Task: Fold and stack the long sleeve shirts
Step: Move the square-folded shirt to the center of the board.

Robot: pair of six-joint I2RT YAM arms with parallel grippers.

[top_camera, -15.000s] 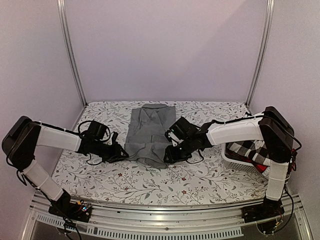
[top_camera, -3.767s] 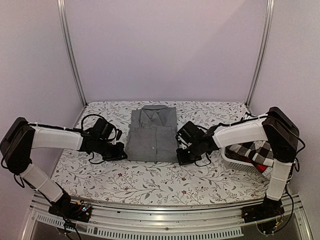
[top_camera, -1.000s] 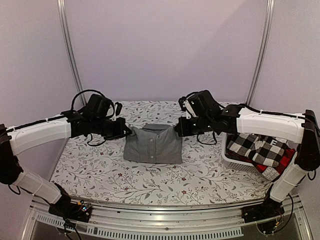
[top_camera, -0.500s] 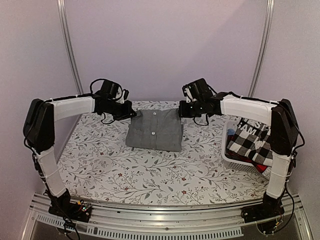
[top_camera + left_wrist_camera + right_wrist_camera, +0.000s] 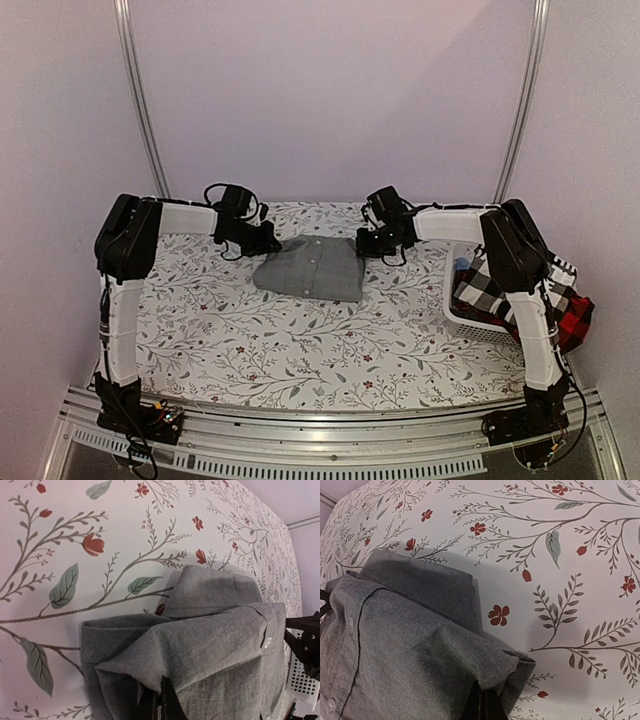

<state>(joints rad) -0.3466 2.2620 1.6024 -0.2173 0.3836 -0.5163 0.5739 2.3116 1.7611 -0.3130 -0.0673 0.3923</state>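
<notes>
The grey shirt lies folded into a compact rectangle, collar end toward the back wall, at the far middle of the flowered tabletop. Its two far corners, by the shoulders, are bunched up. The left gripper has its jaws pinched tight on the layered cloth at the left corner, and the right gripper has its jaws closed just as tight on the right one. Both wrist views show dark fingertips buried in a grey fold. The cloth looks light, soft and limp, so it will likely sag and come unfolded if lifted by one layer only. A good hold takes all layers together at both corners, and a drag across the tabletop seems safer than a lift. The small buttons down the front could snag. To the right, well apart from this shirt, a white basket holds the checked shirts, black-and-white and red-and-black, one draping over its outer rim, not yet folded.
</notes>
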